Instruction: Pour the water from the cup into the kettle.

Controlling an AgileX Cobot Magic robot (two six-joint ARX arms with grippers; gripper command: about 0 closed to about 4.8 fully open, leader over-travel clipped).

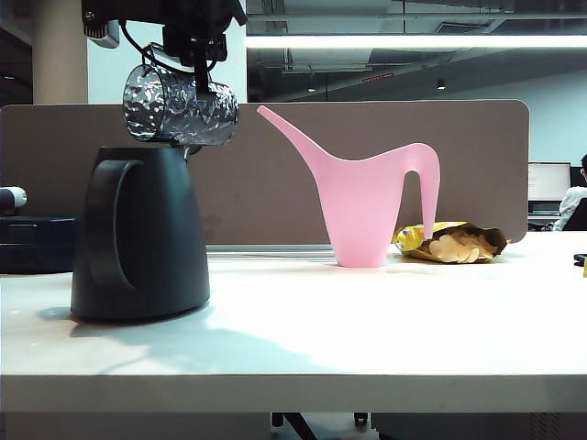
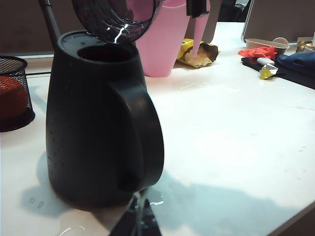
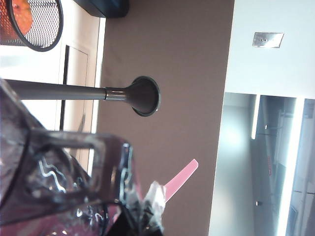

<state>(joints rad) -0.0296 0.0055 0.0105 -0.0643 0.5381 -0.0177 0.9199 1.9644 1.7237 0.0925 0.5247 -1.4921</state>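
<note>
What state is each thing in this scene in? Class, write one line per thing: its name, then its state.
cup: tipped on its side above the kettle's opening, held up by its handle.
kettle: upright on the table, lid off, top open.
pink watering can: upright, untouched.
snack bag: lying open, chips showing.
right gripper: jaws shut on the cup's handle.
left gripper: low beside the kettle's base, jaws shut, empty.

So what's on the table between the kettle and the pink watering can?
Nothing: in the exterior view the tabletop between the kettle and the watering can is bare. The right gripper holds the cup tipped over the kettle.
</note>
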